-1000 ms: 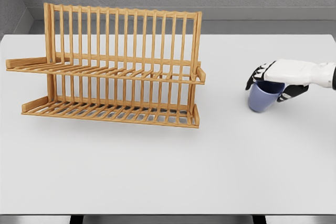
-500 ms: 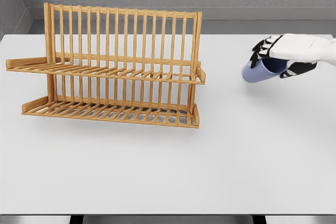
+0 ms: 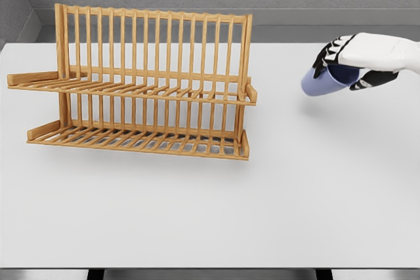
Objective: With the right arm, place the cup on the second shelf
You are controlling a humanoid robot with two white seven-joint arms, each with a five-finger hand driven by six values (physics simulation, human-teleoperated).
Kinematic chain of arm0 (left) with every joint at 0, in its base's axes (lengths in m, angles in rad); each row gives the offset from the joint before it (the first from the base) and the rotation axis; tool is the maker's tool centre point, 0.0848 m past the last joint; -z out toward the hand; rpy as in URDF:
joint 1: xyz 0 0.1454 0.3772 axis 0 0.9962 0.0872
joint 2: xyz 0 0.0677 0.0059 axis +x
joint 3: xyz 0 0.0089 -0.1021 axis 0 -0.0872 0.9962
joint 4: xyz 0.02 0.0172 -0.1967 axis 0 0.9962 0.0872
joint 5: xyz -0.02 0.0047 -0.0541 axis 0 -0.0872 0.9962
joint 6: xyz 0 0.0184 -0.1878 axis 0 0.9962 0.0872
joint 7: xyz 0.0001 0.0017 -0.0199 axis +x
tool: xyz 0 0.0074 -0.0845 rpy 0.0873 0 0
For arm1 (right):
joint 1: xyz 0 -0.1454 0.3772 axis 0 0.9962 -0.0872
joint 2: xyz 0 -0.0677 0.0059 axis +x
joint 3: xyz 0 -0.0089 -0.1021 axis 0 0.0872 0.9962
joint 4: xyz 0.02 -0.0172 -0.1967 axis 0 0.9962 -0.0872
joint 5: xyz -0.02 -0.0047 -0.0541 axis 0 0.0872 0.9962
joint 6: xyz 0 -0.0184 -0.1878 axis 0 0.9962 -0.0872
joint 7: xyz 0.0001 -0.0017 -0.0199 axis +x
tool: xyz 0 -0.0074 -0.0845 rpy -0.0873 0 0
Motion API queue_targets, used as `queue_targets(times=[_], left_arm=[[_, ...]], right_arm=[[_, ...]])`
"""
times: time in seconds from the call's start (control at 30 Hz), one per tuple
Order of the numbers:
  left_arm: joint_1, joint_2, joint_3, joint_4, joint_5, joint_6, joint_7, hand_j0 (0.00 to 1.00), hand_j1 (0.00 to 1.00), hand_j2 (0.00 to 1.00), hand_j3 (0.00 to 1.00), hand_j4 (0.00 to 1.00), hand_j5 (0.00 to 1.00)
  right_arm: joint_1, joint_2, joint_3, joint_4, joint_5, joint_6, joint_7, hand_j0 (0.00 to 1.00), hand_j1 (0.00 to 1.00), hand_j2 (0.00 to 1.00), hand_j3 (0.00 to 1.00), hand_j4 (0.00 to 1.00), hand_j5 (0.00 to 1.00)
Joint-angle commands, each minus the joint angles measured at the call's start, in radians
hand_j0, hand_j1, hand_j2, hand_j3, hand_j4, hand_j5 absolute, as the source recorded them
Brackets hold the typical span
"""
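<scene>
Head view: right robot hand (image 3: 357,63) grips the blue cup (image 3: 323,81), lifted above the worktop (image 3: 295,181).
Cup tilts, base pointing left; the wooden dish rack's upper shelf (image 3: 131,90) lies well apart, leftward.

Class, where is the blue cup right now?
In the head view, the blue cup is at the right, tilted in the right hand, off the table, right of the wooden rack.

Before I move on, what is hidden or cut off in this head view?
- Cup: rim and opening hidden under the right hand.
- Right arm: cut off by the right edge past the wrist.
- Left arm: out of frame.
- Rack: rear feet hidden behind its own slats.
</scene>
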Motion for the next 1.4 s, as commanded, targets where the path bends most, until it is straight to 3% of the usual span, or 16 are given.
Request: queue_targets(times=[0.0,0.13,0.3,0.8,1.0,1.07,1.27,1.37], left_arm=[[0.0,0.0,0.0,0.0,0.0,0.0,0.0,1.0,1.0,1.0,1.0,1.0,1.0],[0.0,0.0,0.0,0.0,0.0,0.0,0.0,1.0,1.0,1.0,1.0,1.0,1.0],[0.0,0.0,0.0,0.0,0.0,0.0,0.0,1.0,1.0,1.0,1.0,1.0,1.0],[0.0,0.0,0.0,0.0,0.0,0.0,0.0,1.0,1.0,1.0,1.0,1.0,1.0],[0.0,0.0,0.0,0.0,0.0,0.0,0.0,1.0,1.0,1.0,1.0,1.0,1.0],[0.0,0.0,0.0,0.0,0.0,0.0,0.0,1.0,1.0,1.0,1.0,1.0,1.0],[0.0,0.0,0.0,0.0,0.0,0.0,0.0,1.0,1.0,1.0,1.0,1.0,1.0],[0.0,0.0,0.0,0.0,0.0,0.0,0.0,1.0,1.0,1.0,1.0,1.0,1.0]], right_arm=[[-0.003,0.0,-0.008,-0.004,-0.006,0.003,-0.001,0.65,0.65,0.65,0.65,0.65,0.65],[-0.029,0.001,-0.008,-0.038,-0.006,0.003,-0.001,0.65,0.65,0.65,0.65,0.65,0.65],[-0.029,0.0,-0.074,-0.082,-0.006,0.003,-0.001,0.65,0.65,0.65,0.65,0.65,0.65],[-0.038,0.0,-0.082,-0.275,-0.004,0.003,-0.001,0.65,0.65,0.65,0.65,0.65,0.65],[-0.055,0.009,-0.082,-0.294,-0.003,0.003,-0.001,0.65,0.65,0.65,0.65,0.65,0.65],[-0.055,0.009,-0.082,-0.334,-0.003,0.003,-0.001,0.65,0.65,0.65,0.65,0.65,0.65],[-0.061,0.012,-0.082,-0.334,-0.003,0.003,-0.001,0.64,0.64,0.64,0.64,0.64,0.64],[-0.069,0.047,-0.079,-0.334,-0.004,0.003,-0.001,0.64,0.64,0.64,0.64,0.64,0.64]])
